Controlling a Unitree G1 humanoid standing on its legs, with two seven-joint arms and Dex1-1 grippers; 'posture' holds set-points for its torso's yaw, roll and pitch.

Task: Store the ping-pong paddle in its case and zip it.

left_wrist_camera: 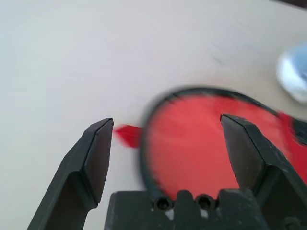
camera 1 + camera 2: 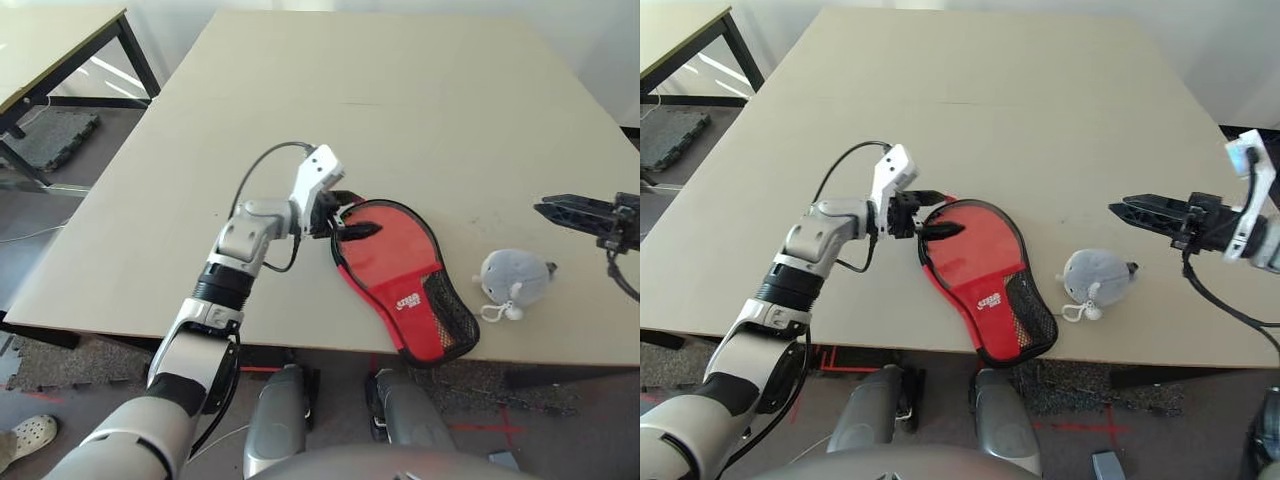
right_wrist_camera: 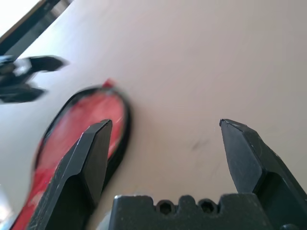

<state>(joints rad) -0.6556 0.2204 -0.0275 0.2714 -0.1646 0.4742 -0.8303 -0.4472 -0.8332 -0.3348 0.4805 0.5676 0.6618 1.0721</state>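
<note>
Where the case [image 2: 400, 280] lies red side up near the table's [image 2: 400, 110] front edge, its round end points toward the table's middle and its narrow end, with the black mesh pocket [image 2: 447, 312] and white logo, reaches the edge. A small red tab [image 1: 126, 134] pokes out at the rim of the round end. Whether the paddle sits inside cannot be told from the closed red face.

The left gripper [image 2: 345, 218] hangs over the round end of the case, on the side toward the robot's left, its two black fingers [image 1: 96, 158] spread wide apart with nothing between them; one fingertip hovers above the red fabric, the other over bare table just beside the rim. A black cable loops from the wrist behind it.

A small grey plush toy [image 2: 514, 281] with a white cord loop sits just beside the case's narrow end, on the robot's right, not touching it. Beyond the toy, farther to the right of the case, the right gripper [image 2: 1140, 212] is held above the table, fingers parted and empty, pointing toward the case.
</note>
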